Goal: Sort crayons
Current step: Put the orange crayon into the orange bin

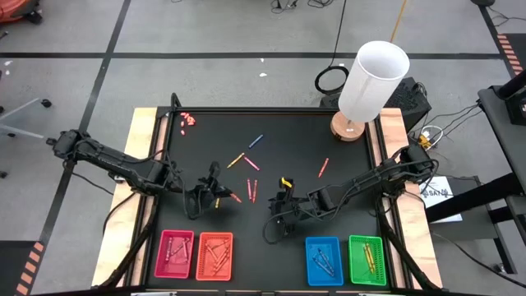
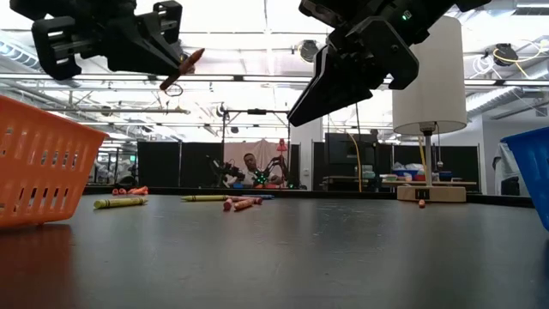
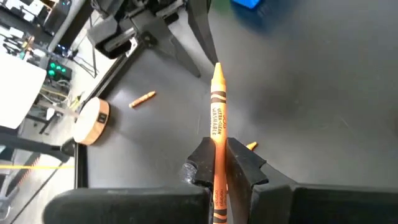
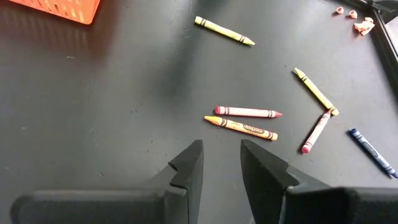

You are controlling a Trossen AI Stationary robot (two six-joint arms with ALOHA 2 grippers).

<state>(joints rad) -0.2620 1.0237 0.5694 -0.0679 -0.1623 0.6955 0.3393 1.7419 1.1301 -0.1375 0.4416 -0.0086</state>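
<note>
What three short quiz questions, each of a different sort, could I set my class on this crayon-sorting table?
1. True or false: the left gripper grips an orange crayon.
2. Multiple choice: the right gripper holds A) a blue crayon, B) a lamp, C) nothing.
3. Which tray stands right beside the pink tray?

Key:
1. True; its fingers pinch the crayon.
2. C; its fingers stand apart above the table.
3. The orange one.
</note>
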